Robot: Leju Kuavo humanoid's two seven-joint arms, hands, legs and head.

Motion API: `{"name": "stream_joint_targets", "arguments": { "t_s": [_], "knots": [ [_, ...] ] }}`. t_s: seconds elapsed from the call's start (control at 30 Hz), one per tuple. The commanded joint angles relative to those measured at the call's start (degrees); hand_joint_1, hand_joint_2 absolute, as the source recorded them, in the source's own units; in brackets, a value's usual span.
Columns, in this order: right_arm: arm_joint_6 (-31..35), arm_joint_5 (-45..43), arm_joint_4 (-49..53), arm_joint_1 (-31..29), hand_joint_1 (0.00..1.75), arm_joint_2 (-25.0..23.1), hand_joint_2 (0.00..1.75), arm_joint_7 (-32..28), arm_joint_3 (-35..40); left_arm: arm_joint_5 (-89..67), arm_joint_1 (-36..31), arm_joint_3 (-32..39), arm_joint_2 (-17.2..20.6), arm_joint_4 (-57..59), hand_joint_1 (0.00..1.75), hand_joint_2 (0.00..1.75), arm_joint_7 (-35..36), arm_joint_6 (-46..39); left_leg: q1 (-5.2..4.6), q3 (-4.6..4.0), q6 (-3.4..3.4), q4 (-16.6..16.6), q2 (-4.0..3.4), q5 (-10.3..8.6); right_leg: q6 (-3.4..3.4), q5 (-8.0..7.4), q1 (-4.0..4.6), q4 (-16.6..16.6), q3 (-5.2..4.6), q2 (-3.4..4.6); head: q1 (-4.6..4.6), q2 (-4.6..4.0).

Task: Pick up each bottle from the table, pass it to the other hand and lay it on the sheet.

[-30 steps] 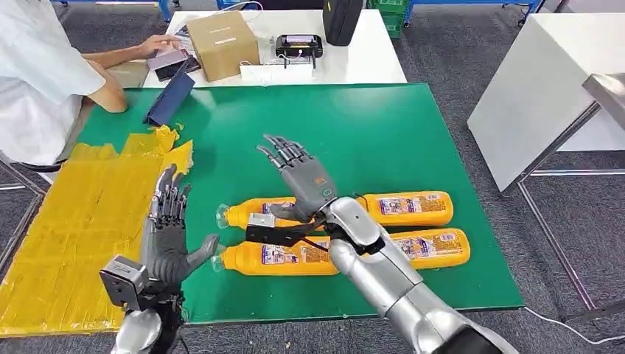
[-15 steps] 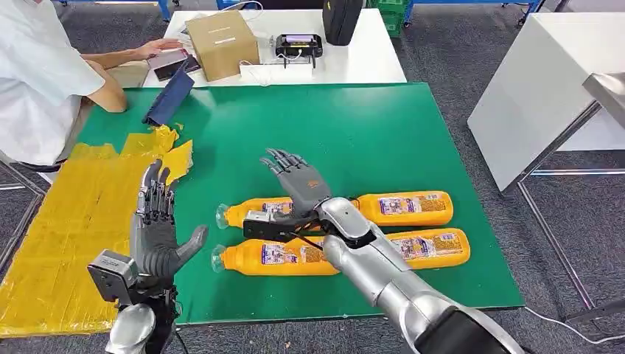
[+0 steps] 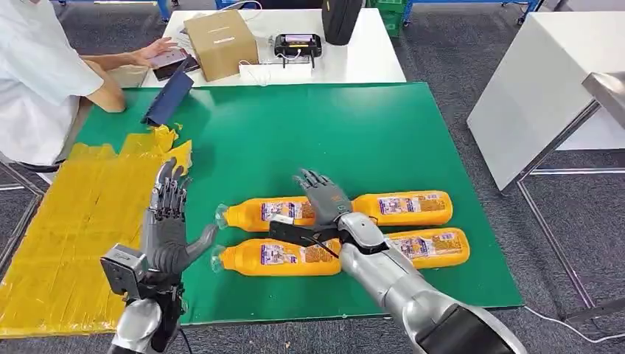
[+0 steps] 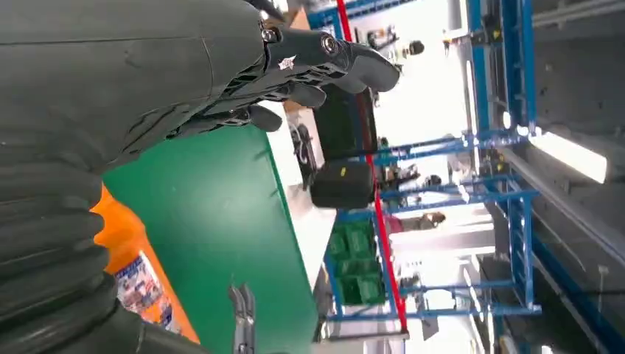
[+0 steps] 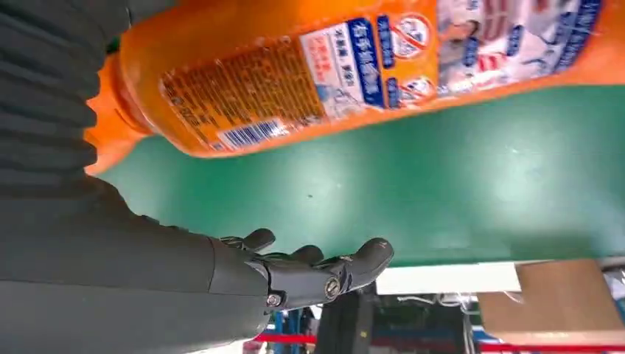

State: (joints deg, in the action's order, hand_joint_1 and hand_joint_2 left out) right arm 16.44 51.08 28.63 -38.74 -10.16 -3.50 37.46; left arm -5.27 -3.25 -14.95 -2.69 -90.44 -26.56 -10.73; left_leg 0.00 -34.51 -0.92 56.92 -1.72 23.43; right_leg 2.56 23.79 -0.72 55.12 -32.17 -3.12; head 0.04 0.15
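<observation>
we see our right hand (image 3: 323, 196) spread flat, grasping nothing, over the orange plastic bottles (image 3: 280, 212) lying on the green desk (image 3: 368, 133), while our left hand (image 3: 168, 221) stands upright, released, beside the yellow sheet (image 3: 66, 221).

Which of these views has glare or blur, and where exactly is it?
Head view: evenly lit and sharp, soft shadows under the bottles on the green mat. Left wrist view: the bright background beyond the left hand is washed out and soft. Right wrist view: the bottle label is readable, and the right hand is dark against the mat.
</observation>
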Motion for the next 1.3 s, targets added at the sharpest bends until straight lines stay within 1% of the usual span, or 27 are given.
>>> {"name": "stream_joint_targets", "arguments": {
  "t_s": [0.03,0.2,0.37,0.4,0.43,0.47,0.5,0.6,0.7,0.8,0.9,0.97,1.07,1.2,1.27,1.3],
  "knots": [
    [0.3,0.0,-5.54,-2.02,0.0,0.46,1.75,-0.29,-1.01,0.17,-2.48,-1.47,0.24,3.88,0.0,1.75,0.13,0.2,0.05,0.15,0.08,0.02,0.32,0.06,-0.12,0.12,0.0,0.03,0.2,0.12,0.02,0.0],
    [-0.16,0.39,-6.11,-1.96,0.0,0.4,1.75,0.41,-1.34,0.14,-2.61,-1.94,0.46,3.75,0.0,1.75,-0.08,0.55,0.01,0.05,0.03,-0.02,0.14,0.01,-0.04,0.04,-0.02,0.0,0.08,0.05,0.02,0.0],
    [-0.9,0.39,-7.56,-1.69,0.0,1.0,1.75,-0.84,-1.73,0.46,-3.17,-2.53,0.55,4.56,0.0,1.75,-0.48,1.23,0.05,0.14,0.07,0.01,0.33,0.05,-0.11,0.11,0.01,0.0,0.21,0.07,0.02,0.0],
    [-1.02,1.23,-7.97,-1.77,0.0,1.07,1.75,-1.01,-1.24,0.74,-3.27,-2.6,0.53,4.77,0.0,1.75,-0.67,1.5,0.03,0.09,0.04,-0.03,0.23,0.01,-0.06,0.06,0.0,-0.03,0.14,0.01,0.02,0.0],
    [-0.68,2.8,-8.31,-1.88,0.0,1.11,1.75,-0.53,-0.26,0.89,-3.37,-2.67,0.47,4.98,0.0,1.75,-0.77,1.67,0.06,0.15,0.08,0.01,0.35,0.05,-0.11,0.12,0.01,-0.01,0.24,0.07,0.02,0.0],
    [-0.13,4.51,-8.62,-2.05,0.0,1.08,1.75,0.31,0.94,0.97,-3.49,-2.77,0.41,5.2,0.0,1.75,-0.82,1.79,0.03,0.09,0.04,-0.03,0.22,0.01,-0.07,0.06,-0.01,-0.02,0.15,0.03,0.02,0.0],
    [0.04,6.06,-8.9,-2.27,0.0,1.01,1.75,0.9,2.16,0.99,-3.54,-2.82,0.38,5.3,0.0,1.75,-0.84,1.83,0.04,0.14,0.06,-0.02,0.27,0.04,-0.1,0.09,0.0,-0.01,0.21,0.09,0.02,0.0],
    [-0.38,11.21,-9.62,-3.16,0.0,0.35,1.75,2.82,6.18,1.22,-3.96,-3.04,0.23,5.9,0.0,1.75,-0.94,2.17,0.01,0.05,0.04,-0.01,0.12,0.02,-0.05,0.04,-0.01,0.0,0.09,0.08,0.02,0.0],
    [-0.11,17.4,-10.14,-4.28,0.0,-0.27,1.75,4.95,10.8,1.34,-4.12,-3.22,0.32,6.15,0.0,1.75,-0.99,2.38,0.03,0.08,0.08,0.04,0.17,0.07,-0.11,0.1,-0.01,0.06,0.12,0.2,0.02,0.0],
    [0.1,20.29,-10.24,-4.93,0.0,-0.66,1.75,5.42,12.63,1.51,-4.13,-3.44,0.53,6.19,0.0,1.75,-1.13,2.8,0.02,0.03,0.06,0.03,0.09,0.04,-0.08,0.05,0.0,0.05,0.04,0.19,0.02,0.0],
    [0.2,20.84,-10.27,-5.13,0.0,-0.78,1.75,5.09,12.65,1.66,-4.43,-3.72,0.62,6.57,0.0,1.75,-1.18,3.11,0.04,0.07,0.08,0.07,0.18,0.08,-0.11,0.1,0.0,0.08,0.11,0.22,0.02,0.0],
    [0.97,24.04,-10.5,-5.49,0.0,-0.72,1.75,6.35,14.98,2.05,-4.57,-3.83,0.73,6.81,0.0,1.75,-1.13,3.54,0.03,0.04,0.04,0.01,0.15,0.03,-0.06,0.05,0.0,0.01,0.09,0.1,0.02,0.0],
    [1.9,24.41,-10.48,-4.77,0.0,-1.05,1.75,5.97,14.92,2.22,-4.75,-3.99,0.86,7.14,0.0,1.75,-1.08,3.75,0.03,0.08,0.05,-0.01,0.18,0.03,-0.08,0.06,0.0,0.0,0.13,0.11,0.02,0.0],
    [2.4,22.1,-10.34,-4.23,0.0,-1.3,1.75,4.62,12.57,2.45,-4.81,-4.25,0.92,7.21,0.0,1.75,-1.16,3.94,0.05,0.12,0.07,-0.03,0.18,0.03,-0.09,0.06,0.01,-0.02,0.16,0.1,0.02,0.0],
    [1.2,16.69,-10.04,-3.86,0.0,-1.69,1.75,2.3,7.78,2.45,-4.96,-4.44,0.83,7.53,0.0,1.75,-1.16,3.96,0.03,0.1,0.06,-0.03,0.18,0.02,-0.08,0.06,0.0,-0.02,0.14,0.07,0.02,0.0],
    [-1.09,11.71,-10.08,-3.76,0.0,-2.09,1.75,1.06,3.46,2.45,-5.17,-4.57,0.74,7.77,0.0,1.75,-1.16,3.96,0.05,0.16,0.08,-0.03,0.24,0.05,-0.11,0.09,0.01,-0.01,0.2,0.12,0.02,0.0]
  ]
}}
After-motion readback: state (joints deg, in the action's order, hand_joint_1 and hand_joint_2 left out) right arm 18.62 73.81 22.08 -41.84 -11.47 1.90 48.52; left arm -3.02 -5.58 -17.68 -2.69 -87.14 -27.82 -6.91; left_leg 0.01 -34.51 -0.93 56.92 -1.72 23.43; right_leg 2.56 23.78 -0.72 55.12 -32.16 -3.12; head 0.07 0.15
